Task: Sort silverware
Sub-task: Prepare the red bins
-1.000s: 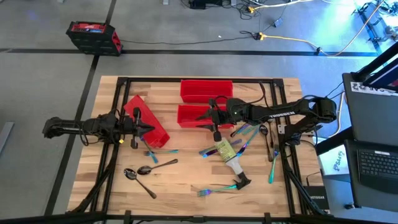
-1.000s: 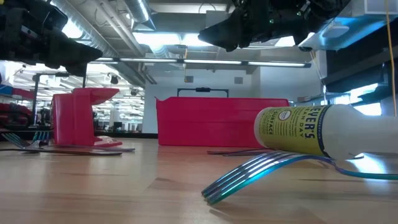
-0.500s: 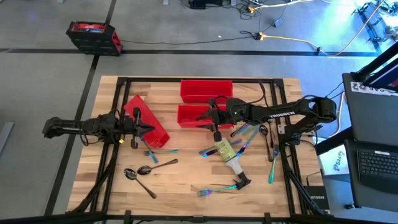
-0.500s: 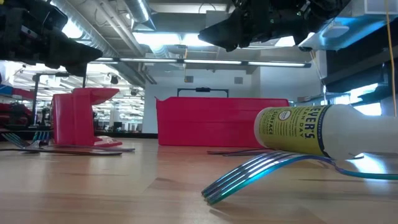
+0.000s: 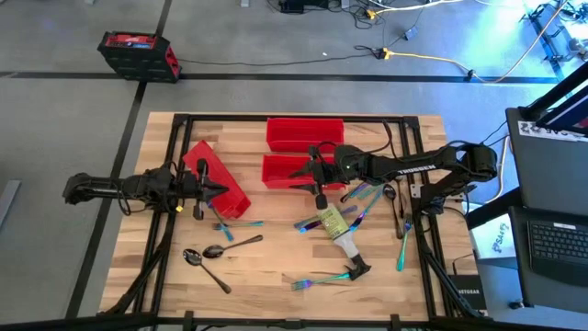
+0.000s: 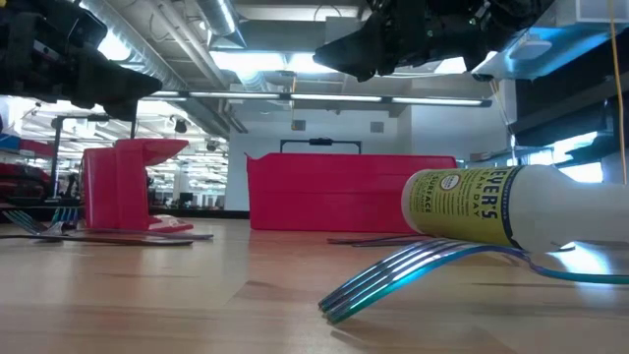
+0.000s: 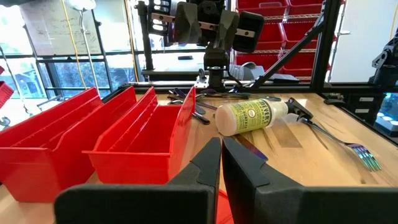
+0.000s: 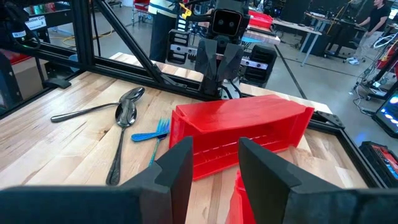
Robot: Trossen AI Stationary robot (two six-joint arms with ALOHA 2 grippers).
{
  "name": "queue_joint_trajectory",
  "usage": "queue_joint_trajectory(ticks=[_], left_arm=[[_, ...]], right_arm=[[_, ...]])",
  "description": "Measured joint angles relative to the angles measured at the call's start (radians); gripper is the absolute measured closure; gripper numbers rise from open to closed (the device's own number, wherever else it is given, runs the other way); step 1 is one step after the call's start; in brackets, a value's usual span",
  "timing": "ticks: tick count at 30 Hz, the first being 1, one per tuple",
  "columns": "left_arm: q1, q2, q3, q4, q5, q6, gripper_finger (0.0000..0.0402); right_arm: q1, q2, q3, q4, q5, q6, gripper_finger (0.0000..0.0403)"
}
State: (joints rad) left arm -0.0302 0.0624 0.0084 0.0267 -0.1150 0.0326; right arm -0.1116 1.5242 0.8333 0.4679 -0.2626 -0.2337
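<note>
Two arms, matte black, jointed tubular links. Right arm (image 5: pixel 404 167): white lettering along the forearm. Left arm (image 5: pixel 119 188): plain black, small yellow spot near the wrist. Each ends in two flat, wedge-shaped black fingers (image 8: pixel 180 165); boxy black wrist housings.

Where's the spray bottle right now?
In the high view the spray bottle lies on its side right of table centre, just below the right gripper, among blue forks.
</note>
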Motion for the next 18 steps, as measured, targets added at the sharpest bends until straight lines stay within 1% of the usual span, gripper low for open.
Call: queue_joint_trajectory(ticks=[18], left_arm=[[0.000,0.000,0.000,0.003,-0.001,0.000,0.0400]], right_arm=[[0.001,0.000,0.000,0.002,-0.002,0.011,0.0290]])
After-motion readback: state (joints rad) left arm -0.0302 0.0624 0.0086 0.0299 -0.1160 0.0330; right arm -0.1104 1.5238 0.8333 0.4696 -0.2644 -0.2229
